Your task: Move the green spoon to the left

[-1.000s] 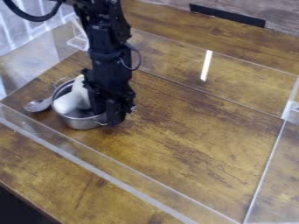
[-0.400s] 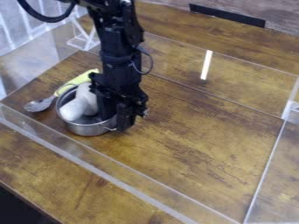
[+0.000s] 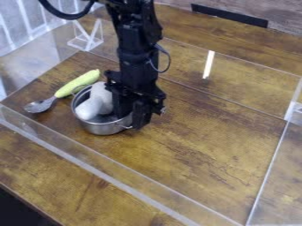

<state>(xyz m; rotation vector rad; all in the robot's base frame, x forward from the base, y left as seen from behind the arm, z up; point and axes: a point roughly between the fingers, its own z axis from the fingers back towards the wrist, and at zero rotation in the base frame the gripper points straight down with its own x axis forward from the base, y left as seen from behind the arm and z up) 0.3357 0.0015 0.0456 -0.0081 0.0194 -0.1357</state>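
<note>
Three items sit inside the clear-walled tray point(image 3: 189, 190) on the wooden table point(image 3: 48, 190). Item one: green spoon point(image 3: 66, 88), lying flat, well to the left of the gripper point(image 3: 138, 117), untouched. Item two: steel pot point(image 3: 104, 116), just left of the fingers, its rim seemingly pinched by them. Item three: white rounded object point(image 3: 99, 102), inside the pot. Gripper: pointing down, jaws nearly shut, apparently on the pot rim. Change noted: gripper and pot have shifted rightward, uncovering the spoon's handle. Judgement: the spoon itself is not yet moved.
</note>
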